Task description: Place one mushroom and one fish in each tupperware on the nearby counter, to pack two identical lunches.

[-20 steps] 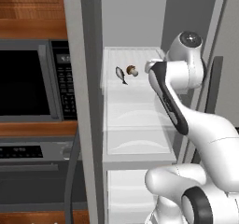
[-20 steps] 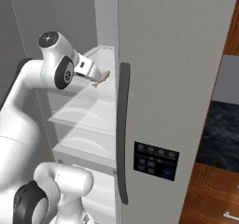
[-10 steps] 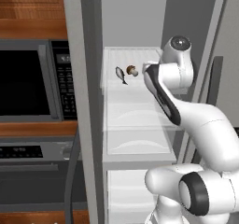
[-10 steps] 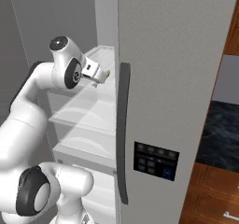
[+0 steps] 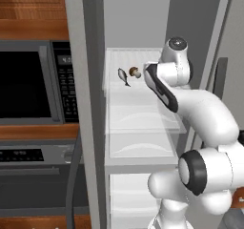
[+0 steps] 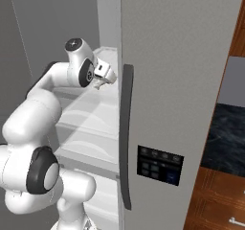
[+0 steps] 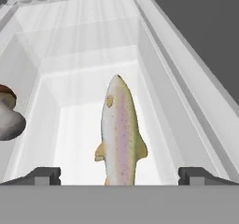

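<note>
Arm nearer; fish, mushroom on fridge shelf

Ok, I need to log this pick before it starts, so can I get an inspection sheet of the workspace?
Surface: white fridge shelf, door open.
Job's things: fish lies lined up between the open fingertips, not held; mushroom beside it, apart.
Clutter: nothing seen.
End effector: open, reaching over the shelf toward the fish.
Cables: nothing seen.
Surroundings: microwave and wood cabinets beside the fridge; dark counter beyond the fridge door.
</note>
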### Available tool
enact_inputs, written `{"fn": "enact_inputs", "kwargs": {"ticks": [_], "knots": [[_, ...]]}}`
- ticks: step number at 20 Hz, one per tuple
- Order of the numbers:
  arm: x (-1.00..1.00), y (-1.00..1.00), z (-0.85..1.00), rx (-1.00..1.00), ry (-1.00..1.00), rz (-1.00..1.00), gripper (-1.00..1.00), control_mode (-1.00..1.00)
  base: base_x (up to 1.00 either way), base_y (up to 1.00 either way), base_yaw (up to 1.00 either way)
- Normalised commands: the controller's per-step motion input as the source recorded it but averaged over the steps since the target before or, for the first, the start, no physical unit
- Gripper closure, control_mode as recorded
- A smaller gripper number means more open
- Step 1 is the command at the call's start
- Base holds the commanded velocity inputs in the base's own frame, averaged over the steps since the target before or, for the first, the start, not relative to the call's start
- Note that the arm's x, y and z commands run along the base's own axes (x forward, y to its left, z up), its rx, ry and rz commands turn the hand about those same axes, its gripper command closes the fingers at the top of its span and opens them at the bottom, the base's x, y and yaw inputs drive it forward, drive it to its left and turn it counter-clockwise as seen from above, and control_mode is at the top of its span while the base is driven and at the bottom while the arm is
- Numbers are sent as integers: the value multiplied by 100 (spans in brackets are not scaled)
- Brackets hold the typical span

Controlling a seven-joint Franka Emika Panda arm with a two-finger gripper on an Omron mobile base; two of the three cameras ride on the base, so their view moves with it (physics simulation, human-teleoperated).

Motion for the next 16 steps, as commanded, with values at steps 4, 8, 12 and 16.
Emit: {"fn": "enact_inputs", "kwargs": {"ticks": [4, 8, 12, 16], "knots": [[56, 0, -21, 0, 2, 0, -100, -100, 0, 0, 0], [46, -2, -25, 0, 2, 0, -100, -100, 0, 0, 0], [38, -6, -34, 0, 2, 0, -100, -100, 0, 0, 0], [17, -1, -41, 0, 2, 0, -100, -100, 0, 0, 0]]}}
